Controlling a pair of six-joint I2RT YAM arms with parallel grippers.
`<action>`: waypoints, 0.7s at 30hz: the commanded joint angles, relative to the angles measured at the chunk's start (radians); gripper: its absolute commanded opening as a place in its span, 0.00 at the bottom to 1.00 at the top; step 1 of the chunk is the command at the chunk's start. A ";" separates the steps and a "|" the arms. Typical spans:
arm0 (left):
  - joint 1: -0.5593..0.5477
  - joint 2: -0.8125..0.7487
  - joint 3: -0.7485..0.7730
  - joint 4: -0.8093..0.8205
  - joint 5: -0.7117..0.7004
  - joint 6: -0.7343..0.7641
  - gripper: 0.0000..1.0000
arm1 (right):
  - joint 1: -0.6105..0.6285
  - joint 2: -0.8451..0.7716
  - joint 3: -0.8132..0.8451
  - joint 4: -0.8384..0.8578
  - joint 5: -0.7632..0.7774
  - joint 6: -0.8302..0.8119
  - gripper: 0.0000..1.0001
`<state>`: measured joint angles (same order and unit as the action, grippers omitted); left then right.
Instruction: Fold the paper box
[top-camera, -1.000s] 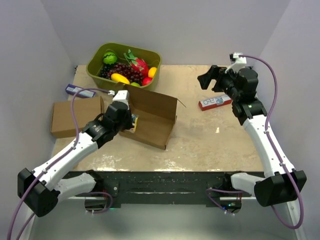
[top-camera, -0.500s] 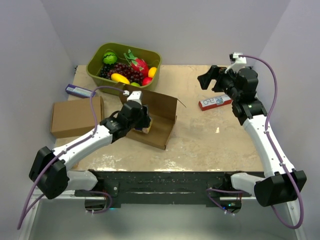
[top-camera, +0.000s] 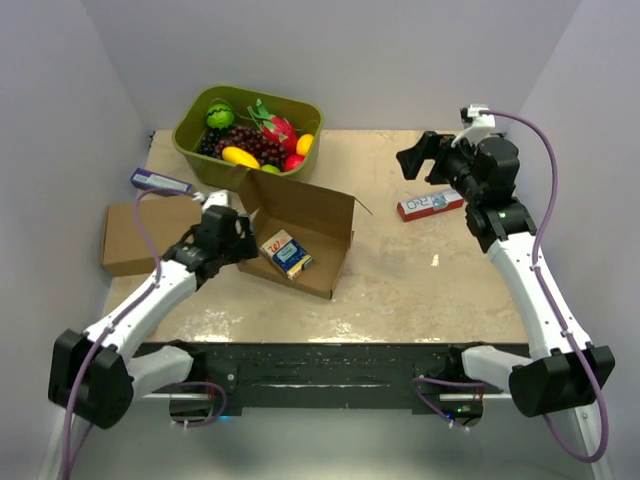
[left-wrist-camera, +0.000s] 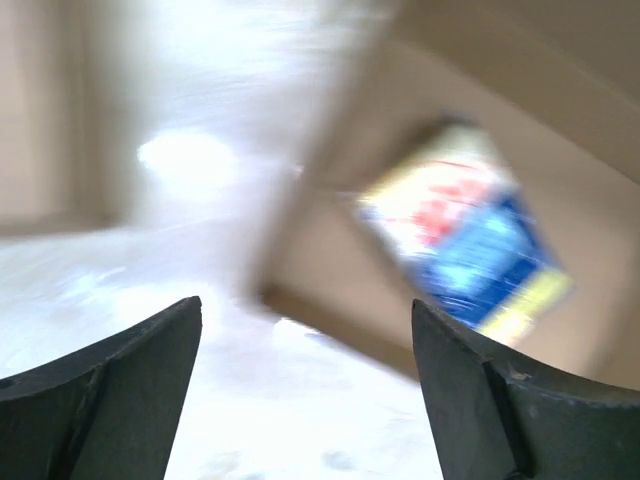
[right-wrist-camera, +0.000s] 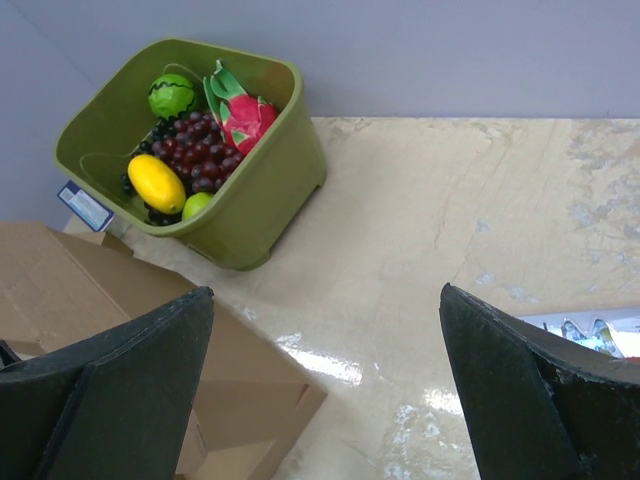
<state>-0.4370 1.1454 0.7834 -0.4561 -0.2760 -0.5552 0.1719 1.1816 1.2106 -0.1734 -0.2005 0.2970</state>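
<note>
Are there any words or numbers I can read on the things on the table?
Small packet inside the paper box: red print, too blurred to read.
Red and white carton: dark letters, too small to read.
Purple carton: print too small to read.
No other writing shows.

Nothing here reads cleanly. The small packet (top-camera: 286, 252) just to the right of the left hand (top-camera: 243, 238) carries red lettering on a pale panel above a blue band. It is too small from above, and smeared by blur in the left wrist view (left-wrist-camera: 465, 240). The red-and-white pack (top-camera: 430, 205) on the desk just on the near side of the right hand (top-camera: 418, 160) has dark characters on its white part, but I can't make them out. The flat purple pack (top-camera: 160, 181) beyond the left hand shows a pale label, its print illegible.
</note>
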 joint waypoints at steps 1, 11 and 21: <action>0.135 -0.145 -0.081 -0.107 -0.124 -0.109 0.99 | -0.002 -0.050 0.001 0.005 -0.001 -0.032 0.99; 0.519 -0.153 -0.073 -0.178 -0.489 -0.178 1.00 | -0.002 -0.069 0.007 0.014 -0.050 -0.027 0.99; 0.892 -0.096 -0.193 -0.092 -0.541 -0.232 1.00 | -0.002 -0.100 0.032 -0.015 -0.025 -0.045 0.99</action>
<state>0.3607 1.0378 0.6262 -0.5995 -0.6712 -0.7731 0.1719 1.1187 1.2106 -0.1764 -0.2234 0.2710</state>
